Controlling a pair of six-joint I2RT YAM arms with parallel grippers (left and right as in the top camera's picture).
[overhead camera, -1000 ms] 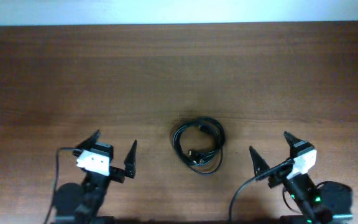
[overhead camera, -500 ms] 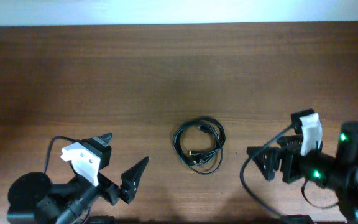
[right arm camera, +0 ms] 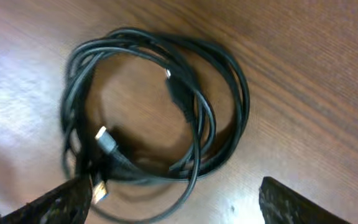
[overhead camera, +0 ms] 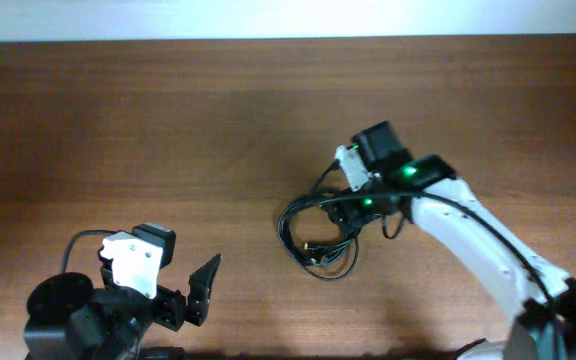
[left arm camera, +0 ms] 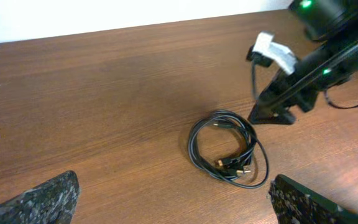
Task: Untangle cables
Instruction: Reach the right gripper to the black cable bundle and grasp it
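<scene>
well, i see the cables lying in a loose coil near the middle of the wooden table, with gold-tipped plugs inside the loop. my right gripper hangs over the coil's far right edge, fingers spread wide, gripping nothing. my left gripper sits well apart at the near left, also spread and empty.

The table is brown, grained wood with a soft sheen; the cables look smooth, black and plastic-coated, their plugs metal-tipped.
</scene>
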